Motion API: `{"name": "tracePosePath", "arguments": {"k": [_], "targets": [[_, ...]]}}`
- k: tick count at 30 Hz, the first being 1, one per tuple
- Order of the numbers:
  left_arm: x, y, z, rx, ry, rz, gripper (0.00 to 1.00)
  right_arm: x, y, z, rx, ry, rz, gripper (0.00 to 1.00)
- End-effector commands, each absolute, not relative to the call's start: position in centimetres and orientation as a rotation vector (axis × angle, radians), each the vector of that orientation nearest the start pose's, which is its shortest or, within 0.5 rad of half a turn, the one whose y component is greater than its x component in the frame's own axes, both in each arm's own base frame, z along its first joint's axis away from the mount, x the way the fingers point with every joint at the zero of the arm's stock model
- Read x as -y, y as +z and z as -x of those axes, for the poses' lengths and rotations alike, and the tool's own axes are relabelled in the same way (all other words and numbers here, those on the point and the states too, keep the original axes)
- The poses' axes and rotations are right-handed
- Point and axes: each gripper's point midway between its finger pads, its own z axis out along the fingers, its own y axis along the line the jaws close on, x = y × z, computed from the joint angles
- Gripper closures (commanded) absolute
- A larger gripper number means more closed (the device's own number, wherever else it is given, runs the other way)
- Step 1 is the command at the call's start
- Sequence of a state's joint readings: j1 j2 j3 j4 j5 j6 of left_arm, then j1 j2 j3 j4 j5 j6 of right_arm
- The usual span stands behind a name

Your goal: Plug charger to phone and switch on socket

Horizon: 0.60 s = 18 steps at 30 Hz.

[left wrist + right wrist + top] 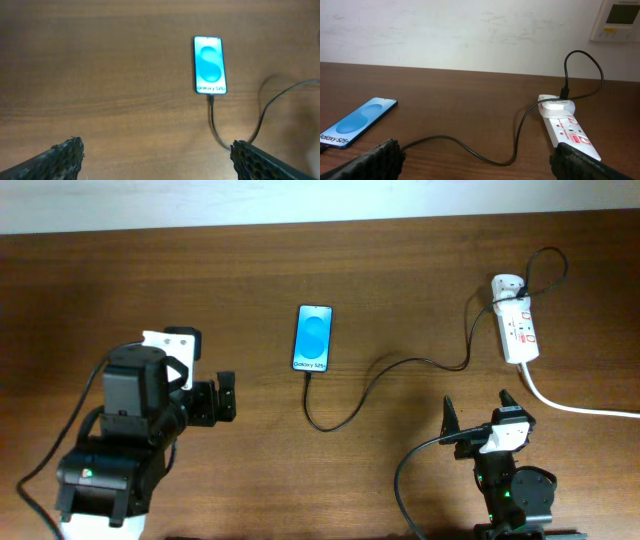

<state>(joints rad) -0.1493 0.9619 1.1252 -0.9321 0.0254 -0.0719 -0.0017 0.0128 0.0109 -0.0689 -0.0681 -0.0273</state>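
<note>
Black fingers spread wide and empty on both tools: left gripper [156, 152] near left, right gripper [478, 413] near right. Beyond them the charger [370, 380] curves across the wooden table [120, 280], its tip meeting the near edge of the phone [313, 338] mid-table. Far right lies the socket [520, 332], holding the white adapter [507, 284].

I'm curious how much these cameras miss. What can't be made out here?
Socket switches: too small overhead, angled in right wrist view; on or off unclear.
Charger tip at phone: too small in left wrist view to tell if seated.
Cord: cut off by overhead's right edge.
</note>
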Motion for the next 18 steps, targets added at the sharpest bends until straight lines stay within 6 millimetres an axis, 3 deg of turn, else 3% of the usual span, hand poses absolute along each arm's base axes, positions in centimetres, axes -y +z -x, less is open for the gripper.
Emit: {"name": "tracePosePath", "arguments": {"k": [1, 5, 10, 18], "targets": [[4.2, 25.8, -26.6, -2.229, -0.130, -0.110, 0.01, -1.2, 15.7, -24.6, -1.644, 0.033, 0.076, 0.02], [4.1, 24.0, -25.5, -2.105, -0.144, -0.107, 0.01, -1.2, 15.7, -24.6, -1.644, 0.033, 0.076, 0.02], [4.2, 23.7, -26.2, -1.965, -0.153, -0.103, 0.01, -1.2, 15.7, -24.6, -1.644, 0.033, 0.076, 0.02], [4.5, 21.2, -26.7, -1.723, -0.182, -0.105, 0.01, -1.2, 15.7, -24.6, -1.644, 0.033, 0.076, 0.02]]}}
